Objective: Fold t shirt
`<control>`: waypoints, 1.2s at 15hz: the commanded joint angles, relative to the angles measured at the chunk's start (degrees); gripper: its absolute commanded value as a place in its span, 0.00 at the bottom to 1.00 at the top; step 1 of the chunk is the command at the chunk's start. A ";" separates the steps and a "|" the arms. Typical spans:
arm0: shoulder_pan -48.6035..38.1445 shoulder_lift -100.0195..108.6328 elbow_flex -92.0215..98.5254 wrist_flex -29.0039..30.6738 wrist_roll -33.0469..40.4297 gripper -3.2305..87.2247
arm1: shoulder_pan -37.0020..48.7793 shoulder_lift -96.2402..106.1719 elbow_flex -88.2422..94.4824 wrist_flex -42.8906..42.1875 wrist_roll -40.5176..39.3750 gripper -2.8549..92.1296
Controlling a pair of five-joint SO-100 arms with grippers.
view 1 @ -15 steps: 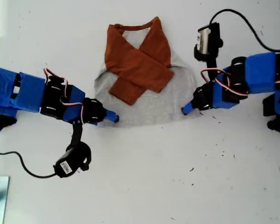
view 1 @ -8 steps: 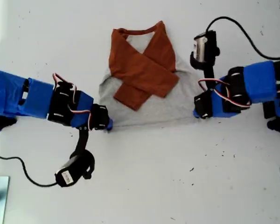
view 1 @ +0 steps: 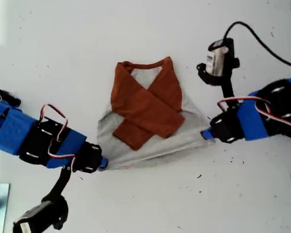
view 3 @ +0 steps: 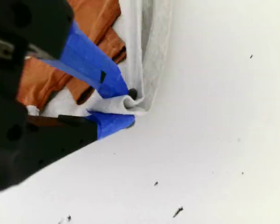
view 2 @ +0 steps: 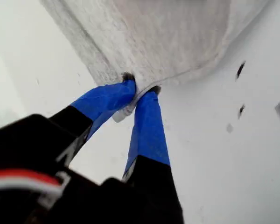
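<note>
White table (view 1: 150,204), dark specks

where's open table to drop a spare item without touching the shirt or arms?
Free: the table below the t shirt hem in the exterior view, between the arms, and the strip above the collar. Crowded: the hem corners, where my first gripper and my second gripper pinch the cloth.

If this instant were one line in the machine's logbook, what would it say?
t shirt: sleeves crossed, flat on white table | first claw: shut on hem corner | second claw: shut on other hem corner
</note>
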 commanded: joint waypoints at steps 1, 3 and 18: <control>-11.95 12.57 -2.81 6.33 8.70 0.03 | 13.27 0.53 -8.53 -0.79 -9.05 0.06; -30.23 21.62 -0.44 11.60 17.93 0.03 | 29.00 0.88 -11.69 -2.99 -15.64 0.06; -26.81 63.28 61.79 -10.02 5.27 0.03 | 28.13 70.49 53.70 10.81 2.46 0.20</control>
